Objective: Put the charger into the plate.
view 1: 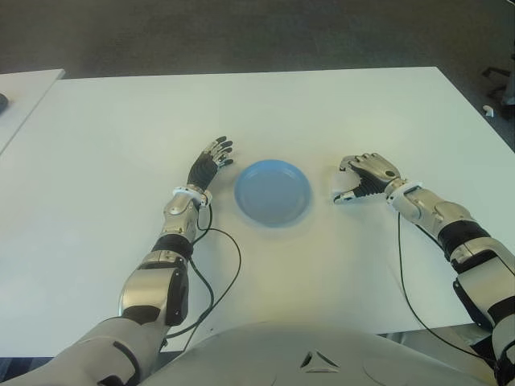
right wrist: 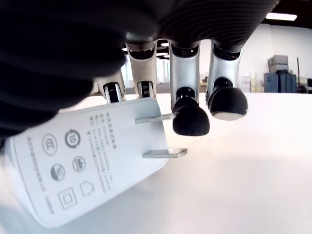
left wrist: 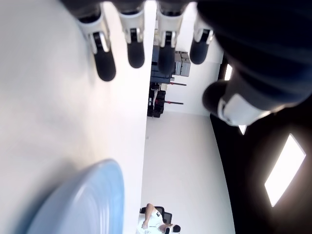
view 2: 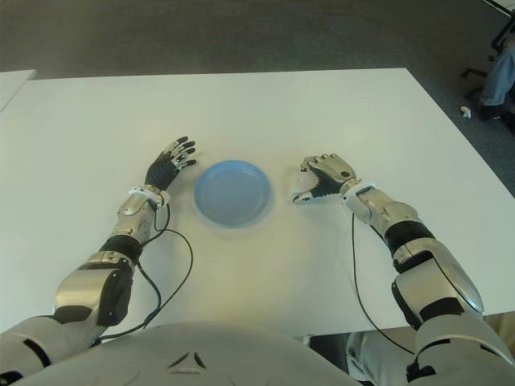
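"10" mark on charger [right wrist: 87, 165]

The left hand's fingertips [left wrist: 105, 63] stretch out straight over the white table [left wrist: 53, 126], holding nothing. The blue plate [left wrist: 85, 202] rim shows close by, apart from the fingers.

Plate [view 1: 272, 193] at frame centre: plain light blue. Worktop [view 1: 322, 112]: white. Charger [right wrist: 83, 165]: white, grey printed symbols, silver prongs. Right hand [view 1: 364, 178] and left hand [view 1: 211, 161]: silver with black; fingers [right wrist: 191, 119] black-tipped. Floor [view 1: 241, 32] along top: dark grey.
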Action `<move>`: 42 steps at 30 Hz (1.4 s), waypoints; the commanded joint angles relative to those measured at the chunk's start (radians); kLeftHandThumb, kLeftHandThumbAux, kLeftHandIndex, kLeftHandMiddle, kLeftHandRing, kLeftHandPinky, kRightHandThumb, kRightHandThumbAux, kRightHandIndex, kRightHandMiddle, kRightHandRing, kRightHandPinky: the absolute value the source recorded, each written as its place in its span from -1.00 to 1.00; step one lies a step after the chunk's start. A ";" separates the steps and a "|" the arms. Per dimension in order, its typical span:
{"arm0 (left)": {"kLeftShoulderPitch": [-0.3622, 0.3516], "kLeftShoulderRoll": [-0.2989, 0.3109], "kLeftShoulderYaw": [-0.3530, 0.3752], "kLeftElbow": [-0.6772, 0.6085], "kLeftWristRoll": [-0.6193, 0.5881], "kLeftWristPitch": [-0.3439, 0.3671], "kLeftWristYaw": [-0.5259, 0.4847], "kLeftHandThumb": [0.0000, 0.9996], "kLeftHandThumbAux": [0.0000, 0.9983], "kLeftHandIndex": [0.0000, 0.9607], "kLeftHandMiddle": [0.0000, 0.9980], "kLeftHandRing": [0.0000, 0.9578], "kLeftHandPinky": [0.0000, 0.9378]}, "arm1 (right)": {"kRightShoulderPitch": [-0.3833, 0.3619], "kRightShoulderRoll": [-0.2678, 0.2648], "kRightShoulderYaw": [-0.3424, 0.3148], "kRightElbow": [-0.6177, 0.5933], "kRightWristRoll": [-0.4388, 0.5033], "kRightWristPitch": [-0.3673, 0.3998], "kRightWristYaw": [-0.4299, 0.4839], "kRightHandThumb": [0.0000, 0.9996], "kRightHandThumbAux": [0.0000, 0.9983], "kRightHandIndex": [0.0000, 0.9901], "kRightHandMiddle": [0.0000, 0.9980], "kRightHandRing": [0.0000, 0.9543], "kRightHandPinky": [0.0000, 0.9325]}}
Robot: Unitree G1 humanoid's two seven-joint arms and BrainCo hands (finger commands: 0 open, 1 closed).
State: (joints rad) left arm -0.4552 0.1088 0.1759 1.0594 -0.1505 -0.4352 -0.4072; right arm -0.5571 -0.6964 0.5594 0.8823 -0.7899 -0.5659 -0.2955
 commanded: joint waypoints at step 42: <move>0.011 -0.045 -0.002 0.016 0.023 -0.002 0.156 -1.00 0.17 -1.00 -1.00 -1.00 -1.00 | -0.115 0.266 -0.175 -0.281 0.140 0.043 0.201 0.49 0.42 -0.11 0.71 0.77 0.79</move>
State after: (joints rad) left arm -0.4670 0.0753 0.1768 1.0586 -0.1373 -0.4506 -0.2737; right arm -0.6549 -0.4414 0.3736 0.5866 -0.6448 -0.5137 -0.1056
